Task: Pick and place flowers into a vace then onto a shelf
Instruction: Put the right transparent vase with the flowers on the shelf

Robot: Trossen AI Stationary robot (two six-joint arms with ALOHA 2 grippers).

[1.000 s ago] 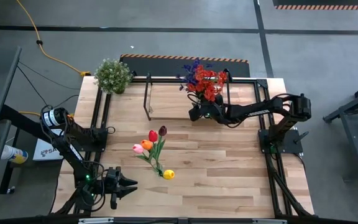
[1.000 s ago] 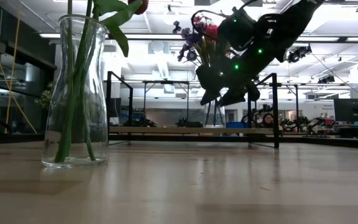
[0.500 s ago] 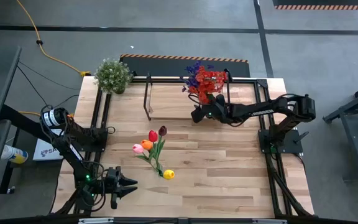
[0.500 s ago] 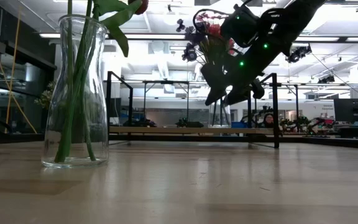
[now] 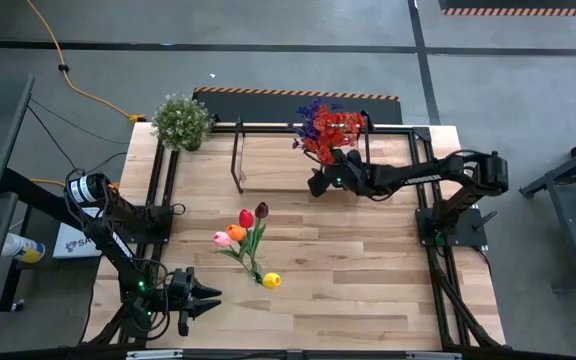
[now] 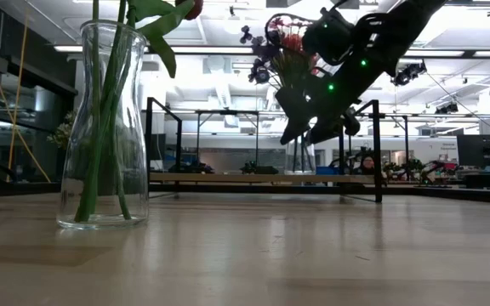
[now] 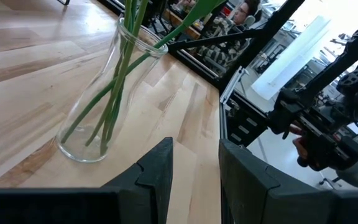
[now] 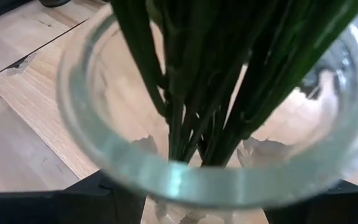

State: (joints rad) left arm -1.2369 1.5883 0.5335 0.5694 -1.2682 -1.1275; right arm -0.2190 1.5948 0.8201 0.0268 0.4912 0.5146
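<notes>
Tulips (image 5: 244, 228) sit in the tulip vase (image 6: 103, 127), mid-table on the near side, well clear of both arms. A yellow head (image 5: 271, 280) shows just beside them; can't tell if it's in that vase or loose on the table.

L gripper (image 5: 203, 297) is parked at the near left corner. Fingers (image 7: 157, 171) are partly apart with nothing between them.

R gripper (image 6: 315, 123) is at work farther back, over the right part of the shelf (image 5: 273, 165). Its fingers (image 8: 107, 198) are clamped either side of the held vase (image 8: 185, 177) just under the rim, w/ stems running down through the neck. Red and purple sprays (image 5: 328, 130) stand up out of it. Low view puts the base close to the shelf board, but can't tell if it's touching yet.

Looks like the step is the set-down on the shelf, i.e. late in this vase's cycle. The tulip vase looks like it's still to go.

Tips for the set-down:
- Keep the vase vertical. It's top-heavy w/ the sprays, and glass in a two-finger pinch can pivot.
- Lower straight and slow till the base seats flat on the board, away from the edge and the upright loops (image 5: 238, 160).
- Release only once it's seated, then back out level so the fingers don't drag the rim or snag stems.

Potted plant (image 5: 181, 120) at the far left corner is out of the way.
</notes>
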